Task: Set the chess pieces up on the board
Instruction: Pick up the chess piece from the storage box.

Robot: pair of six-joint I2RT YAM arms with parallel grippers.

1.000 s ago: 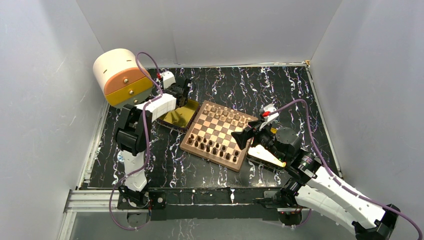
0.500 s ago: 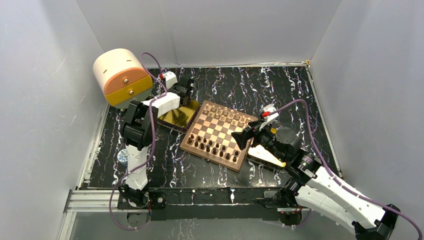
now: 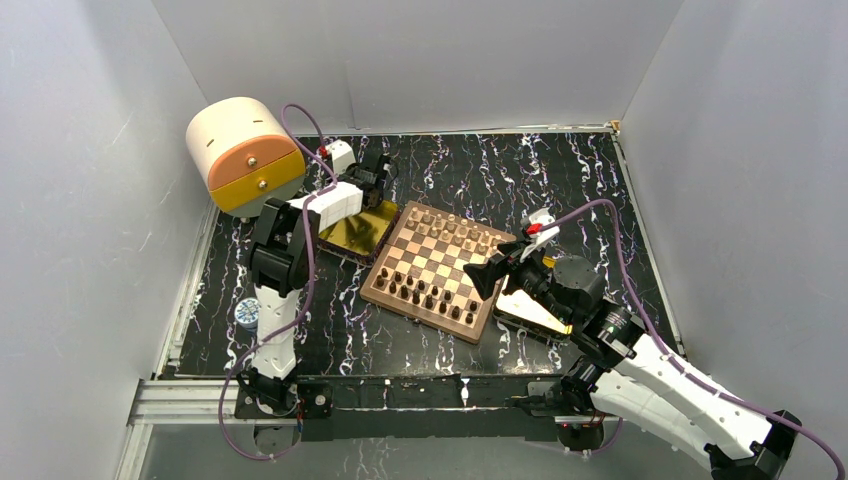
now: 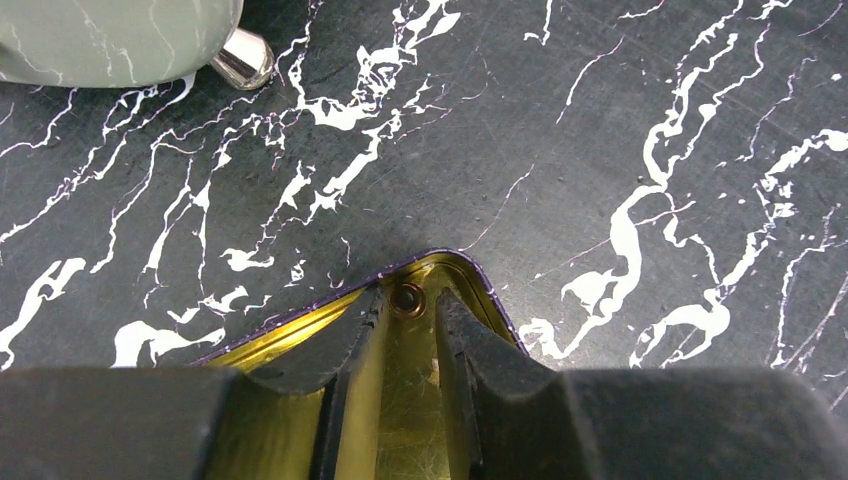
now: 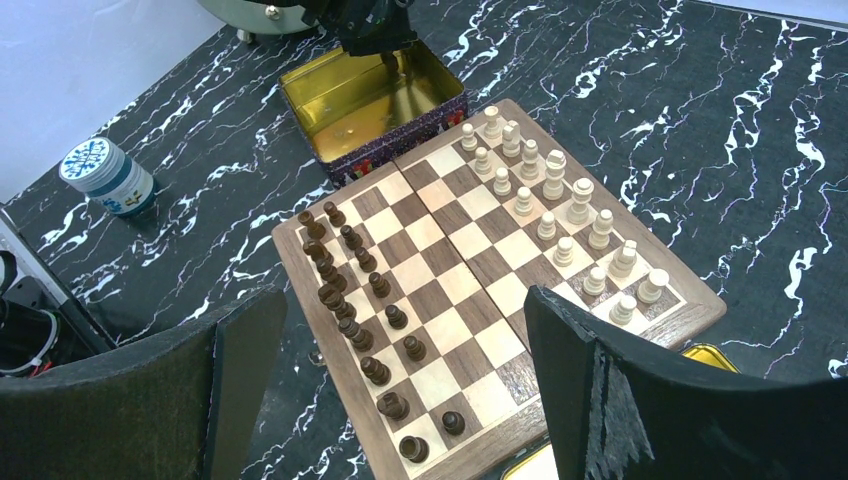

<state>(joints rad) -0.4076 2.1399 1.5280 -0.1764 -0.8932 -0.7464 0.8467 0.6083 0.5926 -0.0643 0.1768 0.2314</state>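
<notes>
Board (image 3: pixel 432 270) sits skewed mid-table, dark pieces (image 5: pixel 345 290) ranked along its near edge and light pieces (image 5: pixel 560 215) along the far one. One small brown piece (image 4: pixel 407 298), seen end-on only by the left wrist camera, sits in the far corner of the gold tray (image 5: pixel 350 95). The left gripper (image 4: pixel 408 310) has shifted there since a second ago. Its fingers flank the piece, but whether they press it is unclear. The right gripper (image 5: pixel 400 325) hangs spread wide over the board's near corner.

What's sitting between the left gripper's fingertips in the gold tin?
One small round brown chess piece, seen from above, in the corner of the gold tin. The left wrist view shows it between the open fingertips of the left gripper.
</notes>
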